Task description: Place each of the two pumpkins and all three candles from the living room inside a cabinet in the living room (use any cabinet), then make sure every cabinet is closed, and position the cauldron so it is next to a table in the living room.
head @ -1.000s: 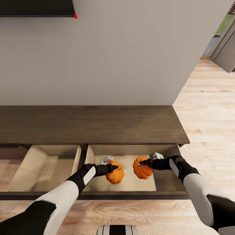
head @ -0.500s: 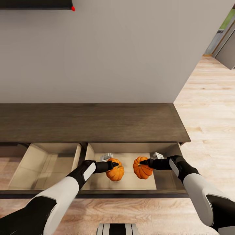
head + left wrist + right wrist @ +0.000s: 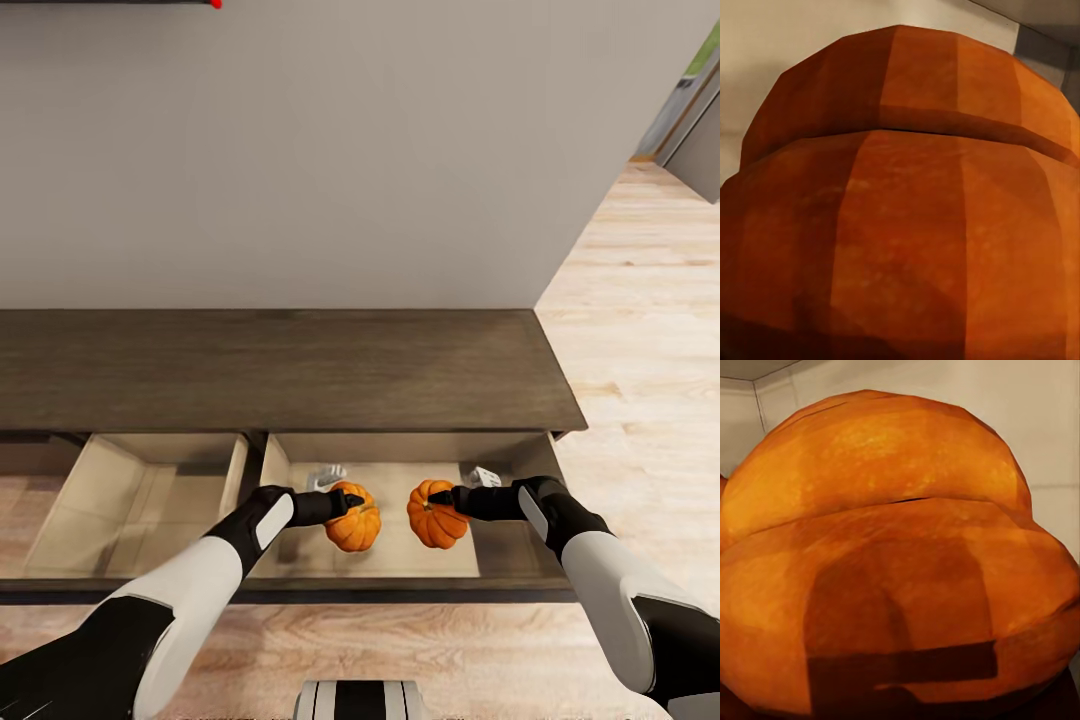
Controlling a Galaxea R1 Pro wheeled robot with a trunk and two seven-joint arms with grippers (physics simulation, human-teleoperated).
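Gripping left pumpkin [image 3: 353, 529] in left gripper [image 3: 350, 503], right pumpkin [image 3: 435, 515] in right gripper [image 3: 437, 496], both closed, hovering inside open cabinet [image 3: 280, 370] drawer [image 3: 505, 560]; neighbouring drawer [image 3: 150, 500] standing open.

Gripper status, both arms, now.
Left gripper: shut on the bright orange ribbed left pumpkin, over the open drawer.
Right gripper: shut on the matching right pumpkin.
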